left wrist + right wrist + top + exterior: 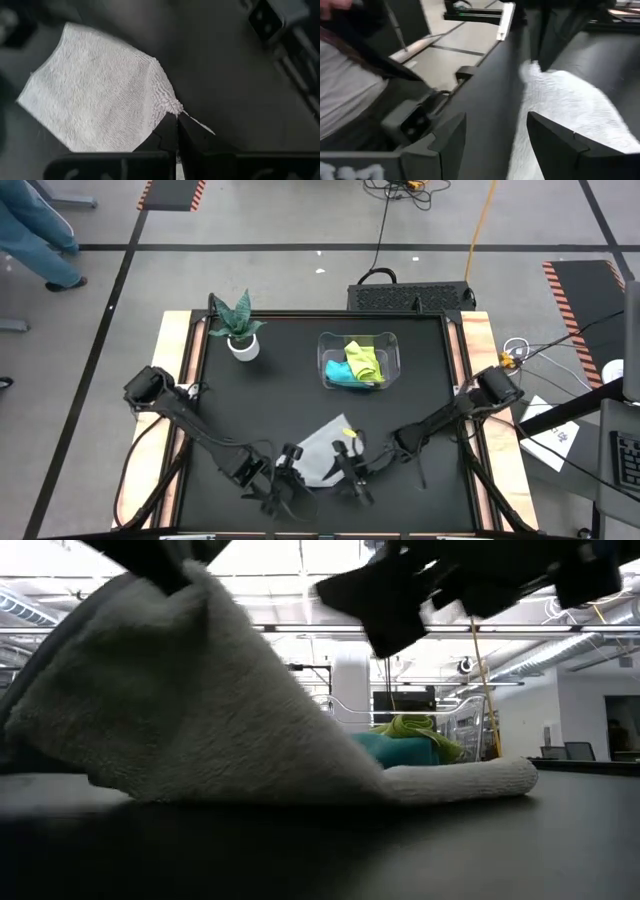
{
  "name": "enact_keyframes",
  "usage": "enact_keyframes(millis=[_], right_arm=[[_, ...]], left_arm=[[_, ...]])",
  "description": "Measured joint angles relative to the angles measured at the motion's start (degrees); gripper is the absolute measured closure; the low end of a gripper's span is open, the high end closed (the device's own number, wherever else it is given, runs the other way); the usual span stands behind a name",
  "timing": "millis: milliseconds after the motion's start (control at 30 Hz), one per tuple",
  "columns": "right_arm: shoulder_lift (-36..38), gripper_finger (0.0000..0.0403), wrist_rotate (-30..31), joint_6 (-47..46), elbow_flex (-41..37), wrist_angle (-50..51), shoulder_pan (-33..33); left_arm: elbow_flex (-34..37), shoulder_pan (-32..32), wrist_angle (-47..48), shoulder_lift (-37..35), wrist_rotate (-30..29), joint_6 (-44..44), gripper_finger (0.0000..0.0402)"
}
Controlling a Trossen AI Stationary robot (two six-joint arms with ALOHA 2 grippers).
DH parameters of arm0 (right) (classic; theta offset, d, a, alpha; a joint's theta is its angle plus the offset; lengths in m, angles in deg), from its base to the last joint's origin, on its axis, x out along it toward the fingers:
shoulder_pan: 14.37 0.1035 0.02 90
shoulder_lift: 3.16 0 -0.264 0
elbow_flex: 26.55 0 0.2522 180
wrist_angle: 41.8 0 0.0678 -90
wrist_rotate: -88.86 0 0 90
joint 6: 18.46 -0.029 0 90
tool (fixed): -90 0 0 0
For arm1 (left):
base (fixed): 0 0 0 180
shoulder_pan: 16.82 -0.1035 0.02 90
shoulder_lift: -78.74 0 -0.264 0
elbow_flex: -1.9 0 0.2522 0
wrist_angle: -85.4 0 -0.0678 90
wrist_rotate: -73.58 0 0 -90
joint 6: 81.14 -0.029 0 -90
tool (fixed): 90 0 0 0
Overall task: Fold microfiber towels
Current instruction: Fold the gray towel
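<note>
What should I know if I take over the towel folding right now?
Left gripper: jaws shut on a corner of the grey towel, lifting it at the table's near edge.
Right gripper: jaws open, empty, beside that towel.
Yellow-green towel and teal towel: bunched in the clear bin, untouched.
Done: no finished fold visible.
Left: fold the grey towel, then the other two.

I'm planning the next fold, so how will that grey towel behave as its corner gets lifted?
Likely floppy: the grey towel drapes from the left gripper, whose jaws pinch one corner. Probably light and grippy, given its fluffy pile; the rest should trail on the table.
</note>
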Motion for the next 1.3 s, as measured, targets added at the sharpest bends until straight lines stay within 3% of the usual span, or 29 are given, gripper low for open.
enact_keyframes(millis=[267, 567, 1133, 1300], right_arm=[[-6.13, 0.0202, 6.29, 0.53, 7.25, 1.71, -2.88], [-6.33, 0.0202, 1.32, -1.99, 9.24, 2.12, -4.14], [-8.25, 0.0203, 1.08, -5.65, 9.24, -0.29, -4.87], [-8.25, 0.0246, 0.86, -3.07, 9.24, -0.66, -4.92]], left_arm=[[-0.03, -1.39, 0.69, 0.00, 3.38, 0.42, 0.0398], [-0.02, -1.28, 2.10, 0.00, 3.42, 0.04, 0.0398], [-3.78, -2.34, 2.52, -0.04, 2.49, -5.15, 0.0398], [-3.99, -2.28, 3.10, -0.04, 2.53, -5.80, 0.0393]])
